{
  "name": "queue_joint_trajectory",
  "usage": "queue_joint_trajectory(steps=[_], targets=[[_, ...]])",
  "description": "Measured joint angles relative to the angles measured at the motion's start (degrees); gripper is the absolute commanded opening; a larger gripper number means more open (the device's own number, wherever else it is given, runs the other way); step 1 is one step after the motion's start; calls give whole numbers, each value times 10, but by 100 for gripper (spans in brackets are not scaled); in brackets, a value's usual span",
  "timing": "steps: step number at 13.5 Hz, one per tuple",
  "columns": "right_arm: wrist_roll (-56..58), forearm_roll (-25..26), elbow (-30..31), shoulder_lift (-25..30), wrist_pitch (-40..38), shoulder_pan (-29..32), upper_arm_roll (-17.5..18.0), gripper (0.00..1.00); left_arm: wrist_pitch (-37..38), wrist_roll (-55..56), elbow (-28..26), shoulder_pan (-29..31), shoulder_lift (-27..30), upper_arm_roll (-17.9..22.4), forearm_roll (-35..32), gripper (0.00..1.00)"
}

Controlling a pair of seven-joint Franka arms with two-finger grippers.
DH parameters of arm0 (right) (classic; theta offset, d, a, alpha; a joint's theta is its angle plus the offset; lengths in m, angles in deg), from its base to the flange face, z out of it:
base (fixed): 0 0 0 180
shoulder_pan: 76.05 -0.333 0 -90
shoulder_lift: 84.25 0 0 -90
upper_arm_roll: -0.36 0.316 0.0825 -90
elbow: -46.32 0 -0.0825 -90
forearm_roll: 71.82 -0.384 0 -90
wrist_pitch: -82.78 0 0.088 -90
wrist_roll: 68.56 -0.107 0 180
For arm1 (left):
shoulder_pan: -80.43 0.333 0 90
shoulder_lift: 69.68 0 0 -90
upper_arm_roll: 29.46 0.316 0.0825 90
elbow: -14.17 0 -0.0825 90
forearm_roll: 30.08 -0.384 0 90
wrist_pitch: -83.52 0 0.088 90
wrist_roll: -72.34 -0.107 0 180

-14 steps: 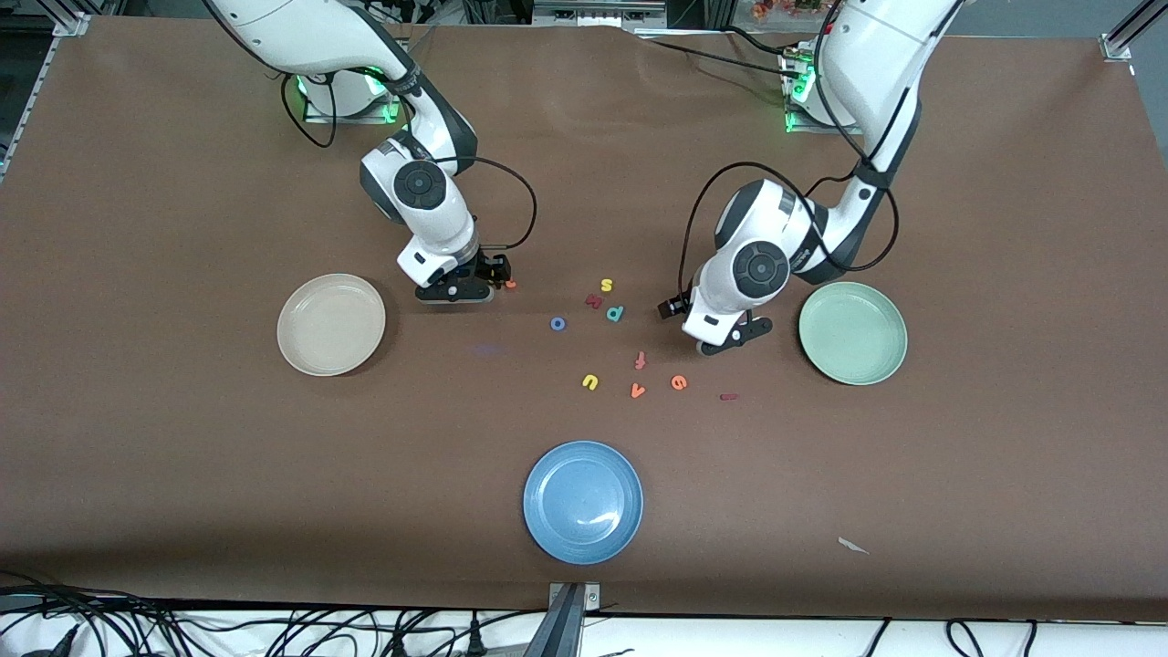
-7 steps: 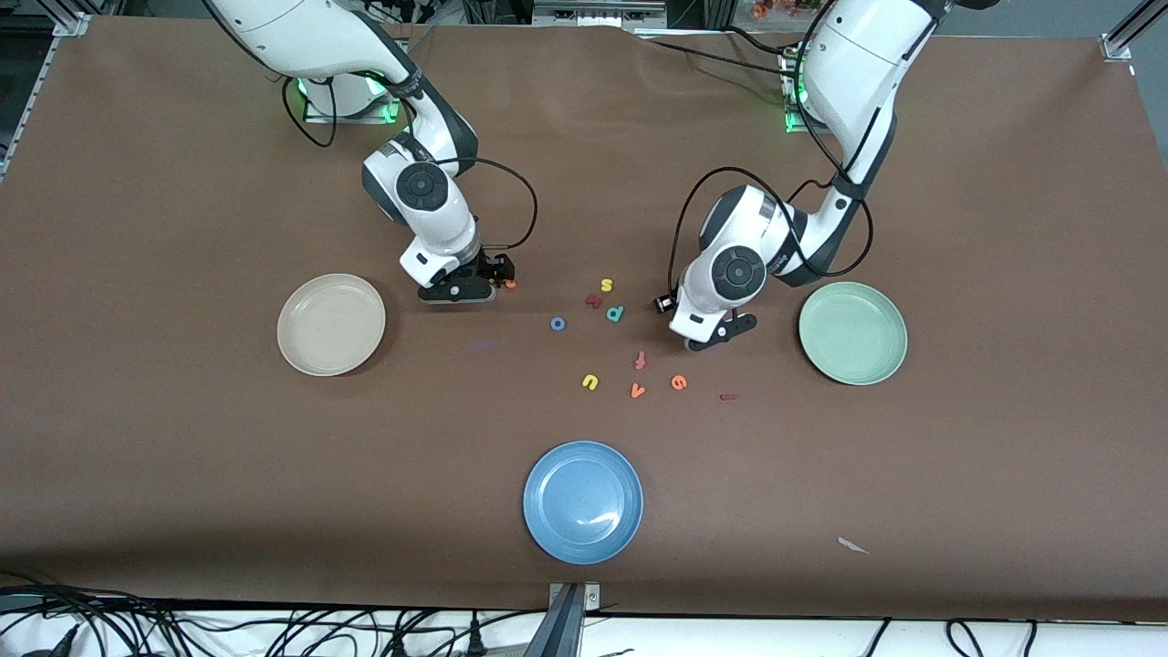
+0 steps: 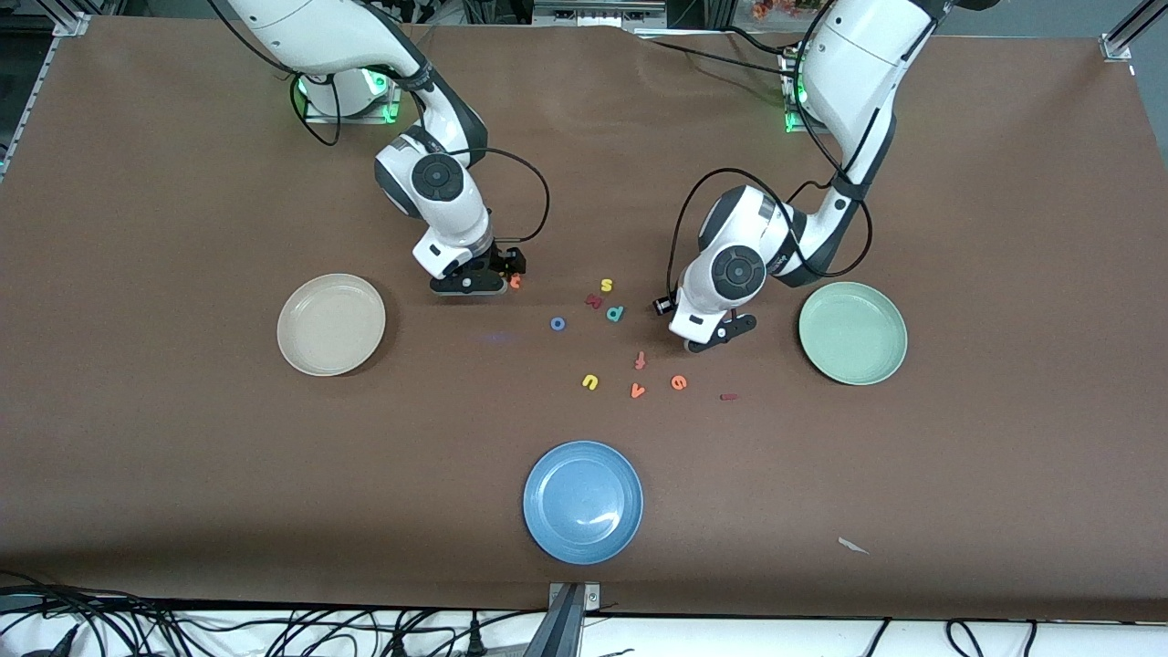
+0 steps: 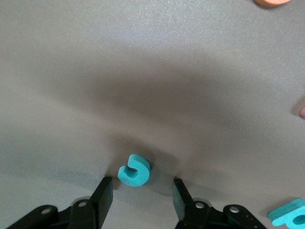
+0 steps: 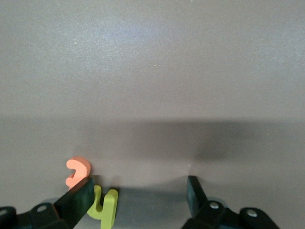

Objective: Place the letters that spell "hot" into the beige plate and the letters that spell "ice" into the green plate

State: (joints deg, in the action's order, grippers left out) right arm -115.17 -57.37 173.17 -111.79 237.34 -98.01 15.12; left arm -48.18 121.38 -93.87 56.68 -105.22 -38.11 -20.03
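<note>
Left end effector (image 4: 138, 195) low on the counter (image 3: 182, 456) near green plate (image 3: 853, 332), fingers apart around teal c (image 4: 134, 170). Right end effector (image 5: 138, 198), fingers apart, yellow h (image 5: 105, 204) between them, orange t (image 5: 77, 171) beside, near beige plate (image 3: 331, 324).

Illumination even and bright across the brown tabletop (image 3: 182, 438), from overhead. Soft, short shadows lie under both arms and beside each plate. A small white glare spot sits on the blue plate (image 3: 547, 474). Green indicator glow at both robot bases. Front view sharp to its edges. Both wrist views show broad diffuse shadow bands on the tabletop; nearest letters slightly soft; colour cast greyer there.
</note>
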Motion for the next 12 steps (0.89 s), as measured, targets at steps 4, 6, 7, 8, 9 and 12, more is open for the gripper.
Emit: queue_joint_trajectory(steps=[4, 6, 7, 8, 9, 12], targets=[[-1, 10, -2, 4, -6, 0, 0, 98, -2, 0, 0, 0, 0, 2, 0, 60], [-1, 12, -5, 22, -45, 1, 0, 98, -5, 0, 1, 0, 0, 5, 0, 60], [-1, 12, -5, 32, -58, 1, 1, 98, -8, 0, 1, 1, 0, 7, 0, 60], [-1, 12, -4, 37, -64, 0, 4, 98, -9, 0, 1, 1, 0, 9, 0, 60], [-1, 12, -4, 38, -67, 0, 7, 98, -10, 0, 2, 1, 0, 11, 0, 60], [-8, 13, -2, 36, -67, -5, 9, 97, -11, 0, 2, 1, 0, 11, 0, 53]])
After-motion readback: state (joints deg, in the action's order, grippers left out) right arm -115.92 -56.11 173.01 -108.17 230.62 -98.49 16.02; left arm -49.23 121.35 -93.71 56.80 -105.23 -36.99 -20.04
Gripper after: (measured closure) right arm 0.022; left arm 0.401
